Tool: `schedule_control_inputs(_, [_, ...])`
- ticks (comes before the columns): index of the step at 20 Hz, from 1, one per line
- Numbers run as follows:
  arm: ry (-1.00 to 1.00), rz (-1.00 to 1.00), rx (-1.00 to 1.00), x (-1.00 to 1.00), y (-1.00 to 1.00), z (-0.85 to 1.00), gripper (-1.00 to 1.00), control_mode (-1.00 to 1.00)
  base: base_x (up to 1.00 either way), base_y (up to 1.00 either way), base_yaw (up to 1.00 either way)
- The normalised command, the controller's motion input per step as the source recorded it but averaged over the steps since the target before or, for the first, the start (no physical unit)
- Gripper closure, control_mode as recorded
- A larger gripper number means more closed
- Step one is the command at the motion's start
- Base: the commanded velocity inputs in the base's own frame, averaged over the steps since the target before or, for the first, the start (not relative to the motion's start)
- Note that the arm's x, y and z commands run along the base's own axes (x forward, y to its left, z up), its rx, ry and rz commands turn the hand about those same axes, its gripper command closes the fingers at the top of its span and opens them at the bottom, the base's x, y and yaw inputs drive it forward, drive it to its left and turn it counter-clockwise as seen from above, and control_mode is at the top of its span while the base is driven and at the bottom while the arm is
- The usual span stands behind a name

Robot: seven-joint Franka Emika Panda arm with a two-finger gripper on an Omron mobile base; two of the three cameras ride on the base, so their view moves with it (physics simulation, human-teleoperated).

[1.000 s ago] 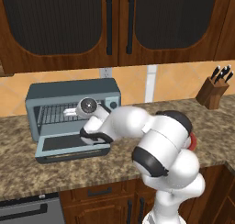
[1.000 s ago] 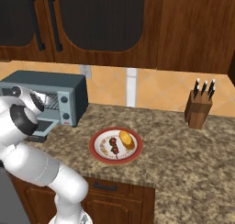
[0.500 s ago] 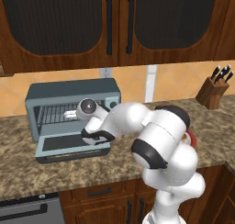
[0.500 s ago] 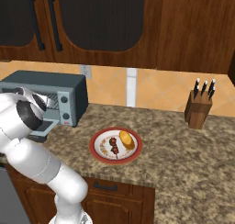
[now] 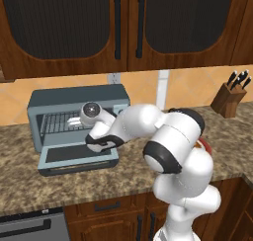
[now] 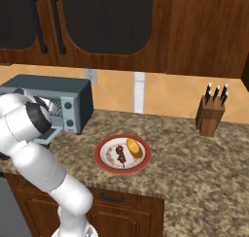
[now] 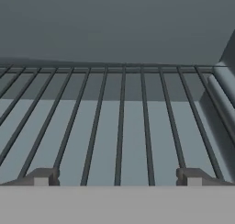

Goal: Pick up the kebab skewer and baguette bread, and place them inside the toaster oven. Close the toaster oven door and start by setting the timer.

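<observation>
Gripper (image 7: 117,179) spread wide, empty, poked into the toaster oven (image 5: 74,119) just over the wire rack (image 7: 119,126). Toaster oven door (image 5: 78,156) is down. Kebab skewer (image 6: 119,156) and baguette bread (image 6: 134,148) sit on the red-rimmed plate (image 6: 107,164), well right. Suggest backing straight out, level, clearing the door before swinging to the plate

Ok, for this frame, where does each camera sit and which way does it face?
Left base view: behind-left of the arm, facing the toaster oven with its toaster oven door down; arm crosses from lower right.
Right base view: behind-right, facing the plate holding kebab skewer and baguette bread; arm at left.
Hand view: on the hand, looking along the wire rack; open gripper.
Both base views share the oven.
</observation>
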Motion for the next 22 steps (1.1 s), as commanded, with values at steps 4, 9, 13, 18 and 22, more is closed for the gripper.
schedule_control_inputs(4, [0.02,0.0,0.0,-0.45,0.0,-0.66,-1.0,-1.0,0.0,0.0,0.0])
schedule_control_inputs(9, [0.0,0.0,0.0,-0.55,0.0,-0.72,-1.0,-1.0,0.0,0.0,0.0])
schedule_control_inputs(13, [0.0,0.0,0.0,-0.63,0.04,-0.76,-1.0,-1.0,0.0,0.0,0.0])
schedule_control_inputs(18, [0.01,-0.01,0.0,-0.65,0.18,-0.75,-1.0,-1.0,0.0,0.0,0.0])
schedule_control_inputs(22, [0.0,-0.03,0.0,-0.81,0.05,-0.8,-1.0,-1.0,0.0,0.0,0.0])
